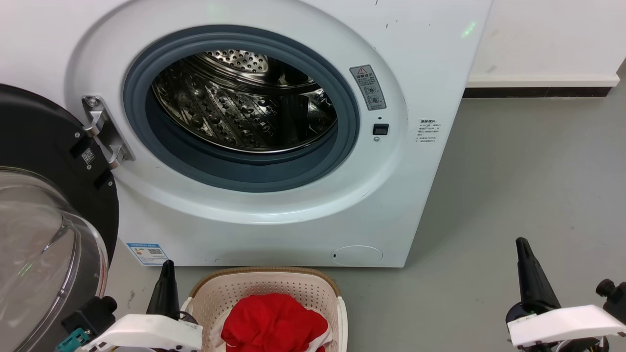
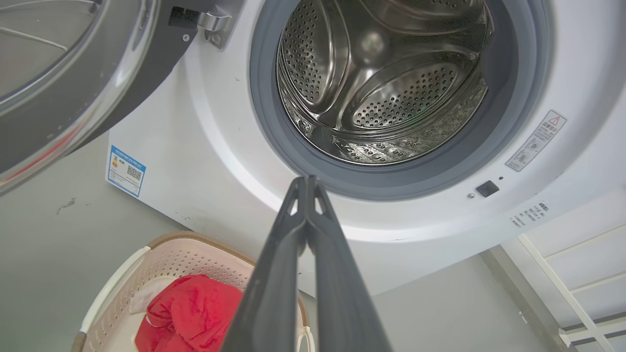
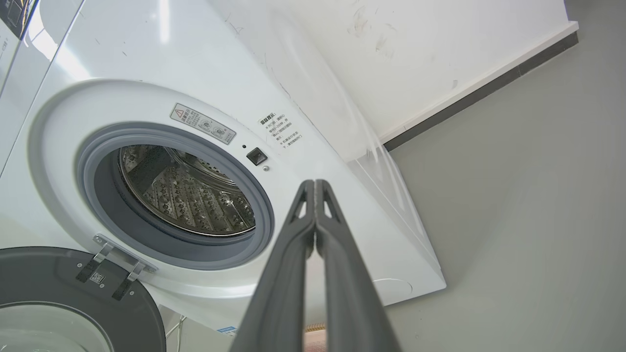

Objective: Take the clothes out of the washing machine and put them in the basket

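Two end effectors were seen low in the head view, each with its long dark fingers pressed together and nothing held between them. The left end effector [image 1: 167,268] was raised just beside the left side of the basket [image 1: 230,293], and the right end effector [image 1: 522,246] was held well apart from it, over the bare grey floor [image 1: 513,186]. The cream basket was stood on the floor directly in front of the washing machine [image 1: 274,230]. The red clothes [image 1: 274,320] were heaped inside the basket, and a little white fabric was shown at the edges of the heap. To the left, the black-framed glass door [image 1: 49,210] was swung wide open on its metal hinge [image 1: 105,129]. A blue label [image 1: 146,253] was stuck low on the machine's white front panel, near the left end effector's fingertips. Farther back, the grey-rimmed porthole [image 1: 349,132] was left uncovered, and the shiny perforated wall of the steel drum [image 1: 244,112] was exposed behind it. A warning sticker [image 1: 368,87] was fixed at the upper right of the porthole, with a small black latch socket [image 1: 380,129] just below it. Beyond the machine's right side, a white wall [image 1: 547,39] was met by the floor along a dark skirting strip [image 1: 533,92].
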`<state>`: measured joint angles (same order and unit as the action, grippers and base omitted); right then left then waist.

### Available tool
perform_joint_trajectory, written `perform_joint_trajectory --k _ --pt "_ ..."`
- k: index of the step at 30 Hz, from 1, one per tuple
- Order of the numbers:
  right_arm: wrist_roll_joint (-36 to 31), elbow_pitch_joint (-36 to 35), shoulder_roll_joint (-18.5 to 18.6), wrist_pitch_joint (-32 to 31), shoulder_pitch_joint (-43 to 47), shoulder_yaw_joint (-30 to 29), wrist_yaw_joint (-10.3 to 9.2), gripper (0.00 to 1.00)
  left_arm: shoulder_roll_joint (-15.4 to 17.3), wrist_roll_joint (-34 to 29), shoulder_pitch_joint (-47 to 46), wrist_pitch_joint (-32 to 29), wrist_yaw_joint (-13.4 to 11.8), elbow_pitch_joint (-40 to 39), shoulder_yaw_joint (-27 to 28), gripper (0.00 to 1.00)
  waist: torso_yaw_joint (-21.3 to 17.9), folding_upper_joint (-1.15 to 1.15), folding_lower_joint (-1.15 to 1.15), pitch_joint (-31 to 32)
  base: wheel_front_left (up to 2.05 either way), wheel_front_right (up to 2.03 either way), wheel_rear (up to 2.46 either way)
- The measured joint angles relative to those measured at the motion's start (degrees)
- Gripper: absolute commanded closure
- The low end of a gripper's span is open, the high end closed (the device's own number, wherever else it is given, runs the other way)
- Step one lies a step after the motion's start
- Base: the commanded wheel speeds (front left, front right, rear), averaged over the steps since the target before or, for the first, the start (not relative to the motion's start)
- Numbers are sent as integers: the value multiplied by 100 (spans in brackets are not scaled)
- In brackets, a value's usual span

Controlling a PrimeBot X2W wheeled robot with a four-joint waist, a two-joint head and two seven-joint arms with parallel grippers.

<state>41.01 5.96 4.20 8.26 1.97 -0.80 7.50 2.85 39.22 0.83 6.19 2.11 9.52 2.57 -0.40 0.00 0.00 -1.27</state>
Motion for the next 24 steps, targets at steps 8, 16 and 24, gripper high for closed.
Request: perform_joint_trajectory --k 8,16,24 --pt "678 101 16 -134 -82 -21 0 100 0 659 -97 -154 70 55 47 100 3 0 0 9 0 0 0" --pt "1295 185 29 -281 -196 -46 0 100 0 1267 -151 -307 127 112 101 100 7 0 0 19 0 0 0" --pt "1851 271 36 -419 -257 -71 -1 100 0 1815 -231 -438 187 162 138 100 10 0 0 28 0 0 0"
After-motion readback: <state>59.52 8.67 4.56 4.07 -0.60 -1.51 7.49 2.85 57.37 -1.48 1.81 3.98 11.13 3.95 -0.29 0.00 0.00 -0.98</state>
